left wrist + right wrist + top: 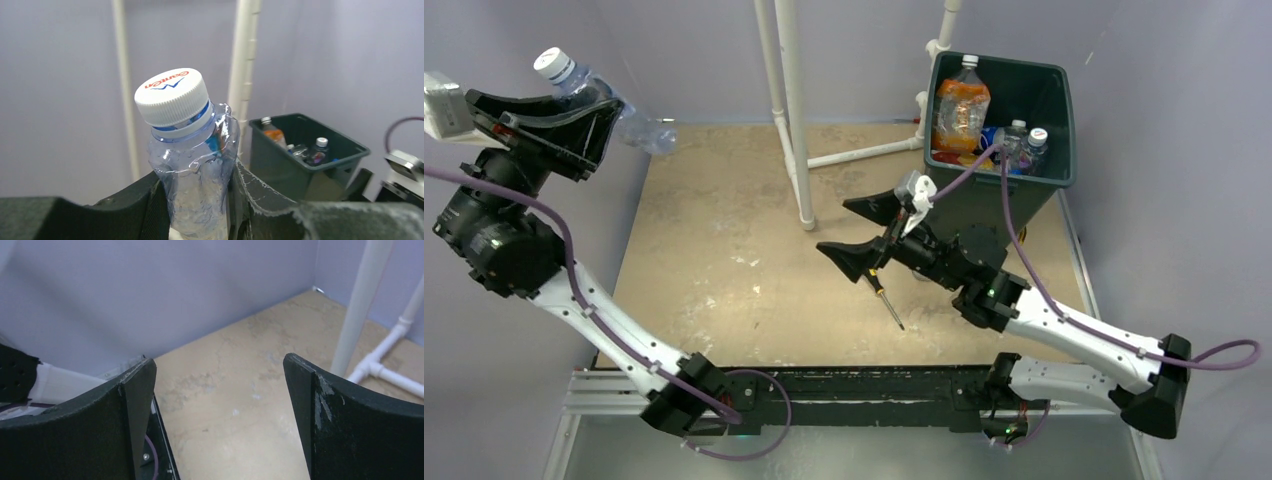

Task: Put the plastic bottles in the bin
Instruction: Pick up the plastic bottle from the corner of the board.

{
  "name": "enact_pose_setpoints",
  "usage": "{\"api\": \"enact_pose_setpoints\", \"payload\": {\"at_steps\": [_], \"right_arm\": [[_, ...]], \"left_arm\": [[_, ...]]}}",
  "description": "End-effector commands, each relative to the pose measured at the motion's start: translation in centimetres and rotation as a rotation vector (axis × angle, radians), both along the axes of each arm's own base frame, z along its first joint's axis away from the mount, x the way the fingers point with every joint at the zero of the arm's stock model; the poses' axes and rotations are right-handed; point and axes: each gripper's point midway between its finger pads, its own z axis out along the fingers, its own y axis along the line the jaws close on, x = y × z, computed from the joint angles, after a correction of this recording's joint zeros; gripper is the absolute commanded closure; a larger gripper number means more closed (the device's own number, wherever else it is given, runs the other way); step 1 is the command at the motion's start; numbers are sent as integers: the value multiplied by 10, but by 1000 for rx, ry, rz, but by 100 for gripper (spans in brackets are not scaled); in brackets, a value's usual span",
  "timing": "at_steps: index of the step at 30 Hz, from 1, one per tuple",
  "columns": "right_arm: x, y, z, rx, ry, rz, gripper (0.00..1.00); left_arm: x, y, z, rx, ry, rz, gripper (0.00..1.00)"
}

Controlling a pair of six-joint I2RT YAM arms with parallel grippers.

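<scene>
left gripper (197,175): closed on a crushed clear bottle (190,150), held high so the bin (1024,63) can be reached | right gripper (220,370): opened wide, empty, over the bench (724,220)

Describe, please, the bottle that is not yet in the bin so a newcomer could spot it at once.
Find the dark green bin at the table's far right, then look to the far left, where the left end effector is raised. It grips a crumpled clear bottle with a white cap, the only one seen outside the bin.
</scene>
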Motion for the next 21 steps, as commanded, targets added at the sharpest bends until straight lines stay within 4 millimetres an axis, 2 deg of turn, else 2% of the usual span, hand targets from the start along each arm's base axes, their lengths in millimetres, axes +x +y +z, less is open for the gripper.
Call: {"api": "enact_pose_setpoints", "payload": {"at_steps": [1, 2, 7, 11, 18, 21], "right_arm": [[-11, 16, 74, 157, -163, 90, 1], [-11, 19, 84, 172, -179, 97, 1], [-11, 34, 133, 212, -251, 122, 1], [-13, 53, 161, 215, -316, 152, 1], [-23, 97, 181, 146, -410, 137, 1], [-25, 119, 182, 121, -428, 132, 1]], "left_arm": [[-66, -77, 20, -60, -77, -431, 100], [-74, -83, 19, -50, -79, -482, 100], [-91, -103, 21, -4, -100, -507, 100], [-101, -112, 22, -21, -110, -534, 100], [-105, -117, 12, -52, -85, -534, 100], [-104, -117, 8, -54, -73, -526, 100]]}}
